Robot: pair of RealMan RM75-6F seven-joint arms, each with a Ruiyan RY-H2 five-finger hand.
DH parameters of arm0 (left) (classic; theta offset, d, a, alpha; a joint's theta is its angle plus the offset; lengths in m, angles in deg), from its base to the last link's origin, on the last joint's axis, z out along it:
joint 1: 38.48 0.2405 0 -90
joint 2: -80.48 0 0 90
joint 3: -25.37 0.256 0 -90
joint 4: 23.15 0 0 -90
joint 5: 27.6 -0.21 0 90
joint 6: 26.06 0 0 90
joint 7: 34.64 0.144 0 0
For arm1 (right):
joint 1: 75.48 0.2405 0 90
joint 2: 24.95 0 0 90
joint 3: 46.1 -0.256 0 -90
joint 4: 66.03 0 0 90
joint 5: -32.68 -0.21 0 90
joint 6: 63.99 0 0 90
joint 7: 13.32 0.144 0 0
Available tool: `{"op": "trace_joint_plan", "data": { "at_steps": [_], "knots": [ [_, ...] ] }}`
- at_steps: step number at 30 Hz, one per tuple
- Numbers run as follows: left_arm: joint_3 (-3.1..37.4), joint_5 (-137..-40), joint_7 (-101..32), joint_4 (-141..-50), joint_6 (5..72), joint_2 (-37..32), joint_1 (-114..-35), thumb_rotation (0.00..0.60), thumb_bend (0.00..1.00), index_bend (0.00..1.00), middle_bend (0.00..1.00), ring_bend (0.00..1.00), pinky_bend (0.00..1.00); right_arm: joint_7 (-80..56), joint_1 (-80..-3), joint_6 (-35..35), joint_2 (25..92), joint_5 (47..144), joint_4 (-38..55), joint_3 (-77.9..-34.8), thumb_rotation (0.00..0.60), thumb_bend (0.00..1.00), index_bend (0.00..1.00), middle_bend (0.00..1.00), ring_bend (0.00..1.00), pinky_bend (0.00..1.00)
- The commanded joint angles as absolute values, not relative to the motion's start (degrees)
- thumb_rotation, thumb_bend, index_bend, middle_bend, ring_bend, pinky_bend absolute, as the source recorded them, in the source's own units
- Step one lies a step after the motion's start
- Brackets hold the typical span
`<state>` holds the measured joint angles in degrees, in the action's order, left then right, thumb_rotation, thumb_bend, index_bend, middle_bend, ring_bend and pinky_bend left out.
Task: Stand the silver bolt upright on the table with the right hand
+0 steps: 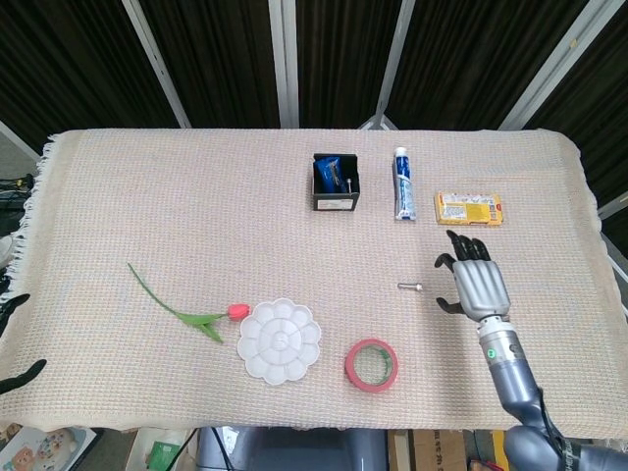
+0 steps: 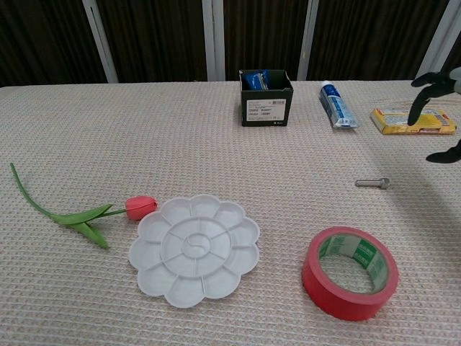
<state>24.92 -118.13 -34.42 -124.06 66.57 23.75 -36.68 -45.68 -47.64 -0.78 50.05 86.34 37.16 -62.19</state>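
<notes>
The silver bolt [image 1: 410, 287] lies flat on its side on the woven cloth [image 1: 196, 216], right of centre in the head view, its head end pointing toward the right of the frame; bare cloth surrounds it on every side. The right hand [image 1: 475, 281] hovers just to the bolt's right, apart from it, back of the hand up, fingers spread wide and holding nothing; in the chest view only its dark fingertips [image 2: 425, 90] show at the right edge, above the bolt [image 2: 372, 183]. Below and left of the bolt sits the red tape roll [image 1: 371, 364], near the bottom edge of the cloth; further left the white flower-shaped palette [image 1: 280, 340], with the red tulip [image 1: 236, 311] just beside its upper left rim, stem running toward the upper left. Above the bolt, in the upper centre, stand the black box [image 1: 335, 183] with blue packets, the toothpaste tube [image 1: 403, 183] to its right, and the yellow packet [image 1: 468, 208] further right, close above the right hand's fingertips; a broad open stretch of cloth lies between this row and the bolt. The left hand [image 1: 14, 343] shows only as dark fingertips at the lower left edge, off the cloth; whether it is spread or curled I cannot tell.
</notes>
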Motion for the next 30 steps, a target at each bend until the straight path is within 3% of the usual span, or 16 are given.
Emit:
{"op": "trace_joint_plan", "data": {
  "at_steps": [1,12,30],
  "knots": [
    [24.8,-117.8,-34.6,-124.0,66.4,23.8,-36.8,0.600,0.25,0.17,0.00,0.00,0.00,-50.4,-43.5,-0.7,55.0,80.6,35.2,-63.6,0.600,0.21,0.41,0.00,0.07,0.09],
    [24.3,-116.9,-35.8,-123.7,65.9,24.1,-37.1,0.600,0.25,0.17,0.00,0.00,0.00,-56.3,-37.4,0.6,61.8,71.8,28.8,-64.0,0.600,0.27,0.44,0.02,0.09,0.09],
    [24.3,-116.7,-34.7,-123.9,65.3,23.8,-37.5,0.600,0.25,0.17,0.00,0.00,0.00,-52.8,-36.9,0.4,64.3,70.6,24.0,-61.1,0.600,0.27,0.46,0.02,0.09,0.09]
  ]
}}
